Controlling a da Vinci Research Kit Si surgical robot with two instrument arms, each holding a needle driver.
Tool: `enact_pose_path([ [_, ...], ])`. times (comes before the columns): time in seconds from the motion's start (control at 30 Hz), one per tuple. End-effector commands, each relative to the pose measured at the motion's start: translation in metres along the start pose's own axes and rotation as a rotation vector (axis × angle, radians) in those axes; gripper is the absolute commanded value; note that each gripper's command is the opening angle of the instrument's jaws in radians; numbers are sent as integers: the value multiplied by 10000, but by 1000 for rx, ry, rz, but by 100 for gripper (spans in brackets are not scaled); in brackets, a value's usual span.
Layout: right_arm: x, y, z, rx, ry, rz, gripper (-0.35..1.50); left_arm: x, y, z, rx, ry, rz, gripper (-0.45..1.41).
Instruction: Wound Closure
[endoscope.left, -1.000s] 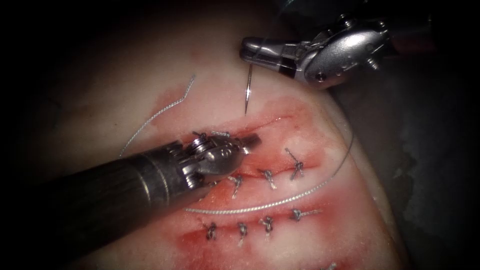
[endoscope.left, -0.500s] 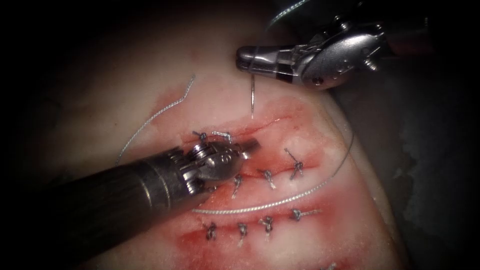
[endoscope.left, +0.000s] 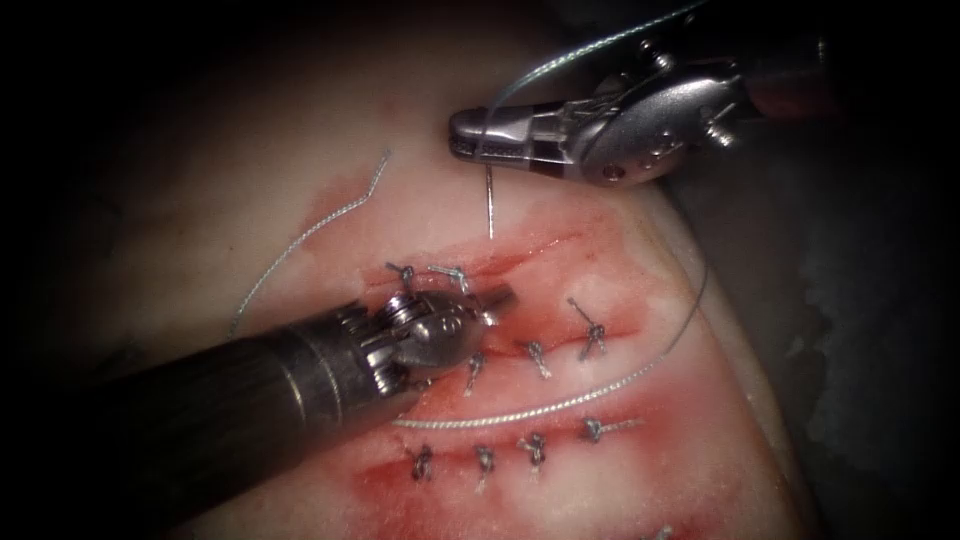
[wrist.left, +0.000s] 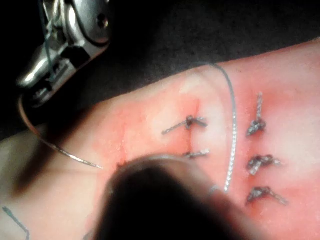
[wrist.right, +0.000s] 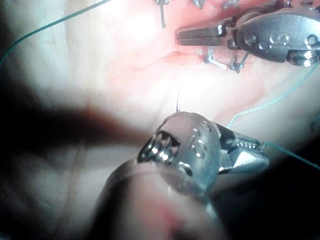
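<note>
The right arm's shiny steel needle driver (endoscope.left: 462, 142) comes in from the upper right w/ its jaws clamped on the thin curved steel needle (endoscope.left: 490, 205), gripping it near the thread end. The needle hangs free below the jaws, tip pointing down at the pale pink pork-belly tissue (endoscope.left: 300, 150), just above the upper end of the open red cut (endoscope.left: 540, 243); it isn't in the tissue. In the left wrist view the same tool (wrist.left: 35, 85) holds the needle (wrist.left: 55, 145), and the curve sweeps away from it to a tip just over the tissue surface (wrist.left: 280, 75). Thin grey-green thread (endoscope.left: 570, 55) runs up from the right tool's jaws and off toward the top right.

The left arm's dark-shafted steel needle driver (endoscope.left: 500, 295) lies low over the wound, tips closed & holding nothing, resting at the left lip of the cut beside a knotted stitch (endoscope.left: 445, 270). The right wrist view shows those jaws (wrist.right: 192, 36) pressed together over the red fluid (wrist.right: 150, 65).

A twisted silvery length of thread (endoscope.left: 530, 410) lies across the tissue between two rows of dark finished stitches (endoscope.left: 480, 462), curving up round the right edge. A loose cut end of thread (endoscope.left: 310, 235) lies on the tissue left of the cut.
</note>
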Motion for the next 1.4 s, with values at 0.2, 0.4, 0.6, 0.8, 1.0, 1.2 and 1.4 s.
enact_pose_path([
  [0.2, 4, 2, 10, 2, -2, -22, -35, -10, 5, 6, -2, -6, -1, -45],
  [0.4, 0, 6, 16, 2, -5, -25, -35, -10, 5, 7, 1, -6, -1, -45],
  [0.6, -2, 6, 16, 2, -9, -32, -35, -10, 5, 6, 4, -6, -1, -45],
  [0.8, -2, 8, 17, 1, -24, -58, -35, -10, 5, 6, 7, -7, -2, -45],
  [1.0, -6, 9, 16, 3, -86, -145, -35, -10, 5, 6, 10, -7, -2, -45],
  [1.2, -16, 9, 10, 35, -136, -242, -35, -10, 5, 6, 10, -7, -2, -45],
  [1.4, -24, 24, -18, 121, -161, -303, -35, -9, 6, 6, 14, -8, -1, -45],
])
